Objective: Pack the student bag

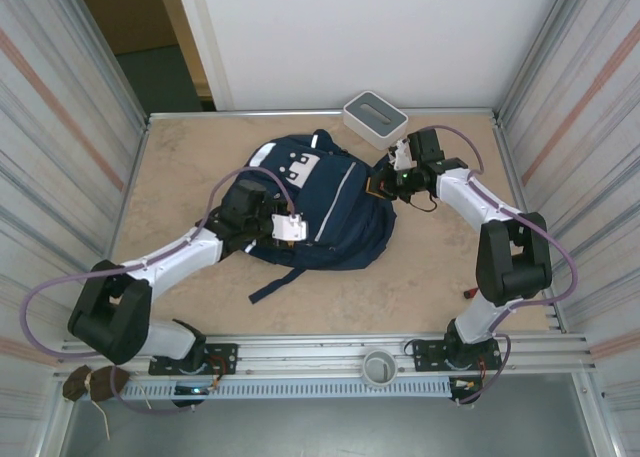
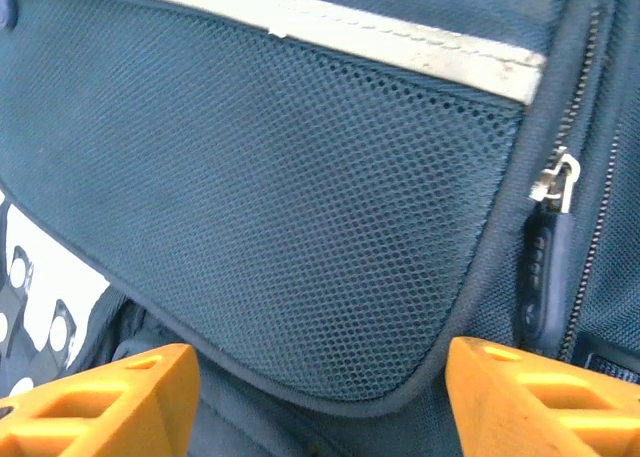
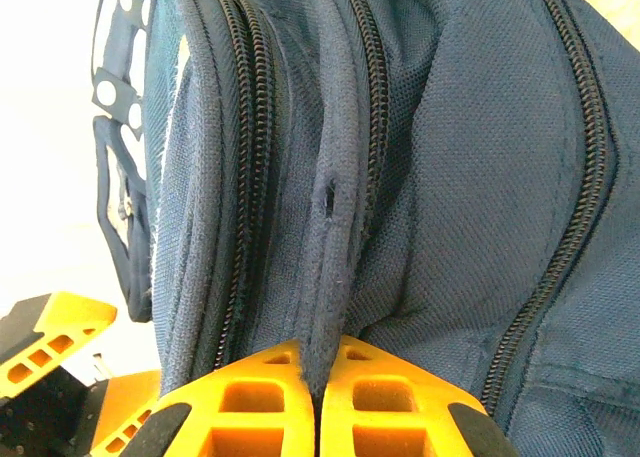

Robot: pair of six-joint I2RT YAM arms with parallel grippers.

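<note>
Here, right pincer (image 3: 318, 402) clenches a fold of the student bag (image 1: 335, 217); left pincer (image 2: 318, 382) gapes, released.

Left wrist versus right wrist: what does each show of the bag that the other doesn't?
Left wrist: a mesh pocket, a reflective strip and a zipper pull, with the left gripper open over the pocket. Right wrist: zipper tracks running lengthwise, and a piped fold pinched in the shut right gripper. Both: navy fabric of the student bag, seen close up.
</note>
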